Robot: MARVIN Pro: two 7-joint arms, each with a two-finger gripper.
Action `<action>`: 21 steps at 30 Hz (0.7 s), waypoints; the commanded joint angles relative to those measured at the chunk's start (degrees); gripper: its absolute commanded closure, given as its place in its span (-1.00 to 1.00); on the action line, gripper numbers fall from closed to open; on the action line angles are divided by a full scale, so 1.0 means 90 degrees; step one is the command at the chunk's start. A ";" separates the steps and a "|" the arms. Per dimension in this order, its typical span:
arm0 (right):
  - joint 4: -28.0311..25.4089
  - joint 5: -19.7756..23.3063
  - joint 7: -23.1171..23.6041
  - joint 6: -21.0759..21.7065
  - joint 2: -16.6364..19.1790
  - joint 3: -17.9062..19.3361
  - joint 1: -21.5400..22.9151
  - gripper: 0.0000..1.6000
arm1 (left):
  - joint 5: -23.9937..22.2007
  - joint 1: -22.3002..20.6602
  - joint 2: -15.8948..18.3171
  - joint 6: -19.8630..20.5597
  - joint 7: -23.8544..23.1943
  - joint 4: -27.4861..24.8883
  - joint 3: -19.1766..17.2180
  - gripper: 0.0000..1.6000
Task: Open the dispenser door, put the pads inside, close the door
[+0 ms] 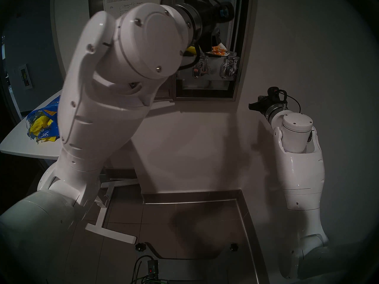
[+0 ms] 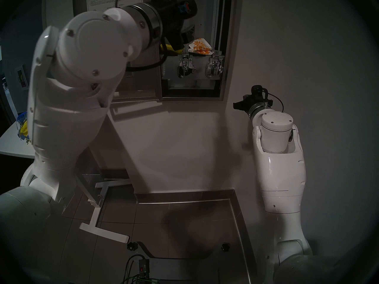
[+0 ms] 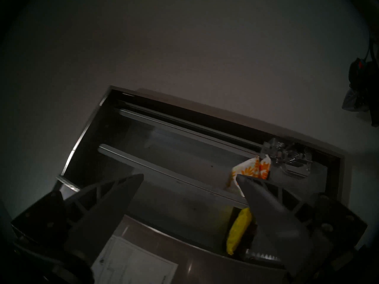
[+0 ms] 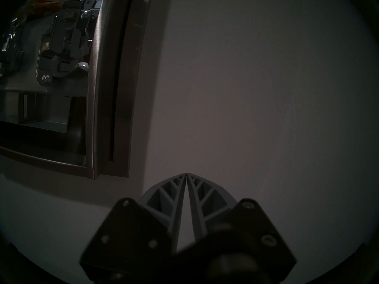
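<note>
Head stereo left: the dispenser door [image 1: 114, 2] stands swung open at left, white instruction sheet on its back facing out. The left arm fills the view; the left gripper [image 1: 220, 13] sits at the cabinet mouth. A yellow pad [image 1: 191, 50] shows inside, beside the white packets with orange flowers [image 1: 219, 50]. More yellow pads [image 1: 40, 123] remain in the blue bag [image 1: 44, 113] on the side table [image 1: 16, 142].

Head stereo right: same layout; the right gripper [image 2: 239, 106] is to the right of the cabinet's lower corner, near the wall.

Left wrist: left gripper jaws spread wide, nothing between them; one pad lies in the lower compartment (loaded, apparently).

Right wrist: right fingertips meet, gripping nothing.

Judgement: door opened, at least one pad in; more pads may follow, door not yet closed.
</note>
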 commanded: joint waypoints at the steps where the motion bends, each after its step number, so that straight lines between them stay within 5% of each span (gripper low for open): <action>1: -0.0091 -0.0001 -0.0009 -0.0021 -0.0001 0.0004 0.0055 0.36 | -0.0061 0.0307 0.0693 -0.0139 -0.0100 -0.0608 -0.0620 -1.00; 21: -0.0093 -0.0001 -0.0011 -0.0021 -0.0001 0.0004 0.0054 0.36 | -0.0481 0.1096 0.1696 -0.1103 -0.0088 -0.0293 -0.2369 -1.00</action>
